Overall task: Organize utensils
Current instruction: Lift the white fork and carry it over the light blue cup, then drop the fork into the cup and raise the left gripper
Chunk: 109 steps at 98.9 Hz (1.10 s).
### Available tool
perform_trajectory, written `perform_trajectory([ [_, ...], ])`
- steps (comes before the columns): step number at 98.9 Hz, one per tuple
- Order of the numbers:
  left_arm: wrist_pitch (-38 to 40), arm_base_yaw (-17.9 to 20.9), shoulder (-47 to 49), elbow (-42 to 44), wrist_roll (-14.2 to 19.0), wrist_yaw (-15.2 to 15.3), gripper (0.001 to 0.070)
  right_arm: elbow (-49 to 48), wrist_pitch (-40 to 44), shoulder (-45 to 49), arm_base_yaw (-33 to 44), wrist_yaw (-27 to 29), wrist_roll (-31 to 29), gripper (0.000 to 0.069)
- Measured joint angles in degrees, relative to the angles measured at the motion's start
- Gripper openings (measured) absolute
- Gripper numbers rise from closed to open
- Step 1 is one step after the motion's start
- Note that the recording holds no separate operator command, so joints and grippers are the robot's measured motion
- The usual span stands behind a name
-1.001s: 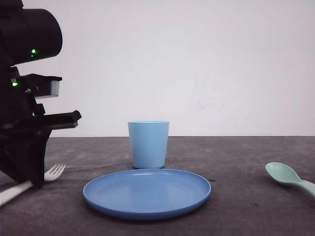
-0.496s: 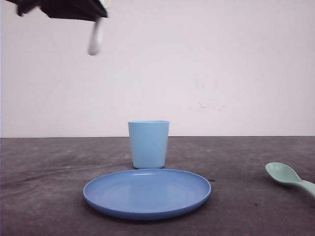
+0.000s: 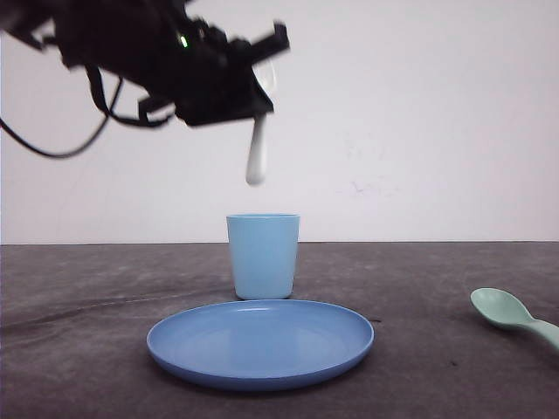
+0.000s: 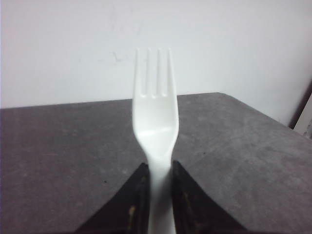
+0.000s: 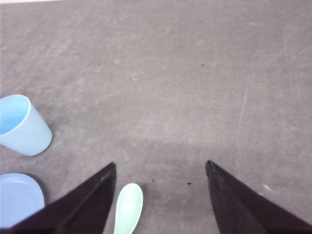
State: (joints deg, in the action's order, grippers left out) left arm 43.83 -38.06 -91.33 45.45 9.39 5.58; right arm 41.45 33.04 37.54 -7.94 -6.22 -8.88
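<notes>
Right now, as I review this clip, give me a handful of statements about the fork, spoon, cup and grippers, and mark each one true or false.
1. The left gripper is shut on the white fork. True.
2. The fork hangs in the air above the light blue cup. True; in the front view its handle end points down over the cup.
3. The mint-green spoon lies inside the blue plate. False; it lies on the table, to the plate's right.
4. The right gripper is clamped on the spoon. False; its fingers are spread wide, with the spoon lying on the table below.
5. The cup is tipped over. False; it stands upright behind the plate.
</notes>
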Motion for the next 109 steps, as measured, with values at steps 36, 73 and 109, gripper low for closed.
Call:
perform_trajectory([
  [36, 3.15, 0.00, -8.92, 0.00, 0.26, 0.31, 0.0040, 0.00, 2.36, 0.00, 0.00, 0.00, 1.42, 0.0364],
  [73, 3.32, 0.00, -8.76, 0.00, 0.28, 0.42, 0.0270, 0.00, 4.17, 0.00, -0.17, 0.00, 1.44, 0.0364],
  [109, -18.16, 0.00, 11.76, 0.00, 0.15, 0.44, 0.0280, 0.00, 9.77, 4.44, -6.71, 0.20, -4.50, 0.0353],
])
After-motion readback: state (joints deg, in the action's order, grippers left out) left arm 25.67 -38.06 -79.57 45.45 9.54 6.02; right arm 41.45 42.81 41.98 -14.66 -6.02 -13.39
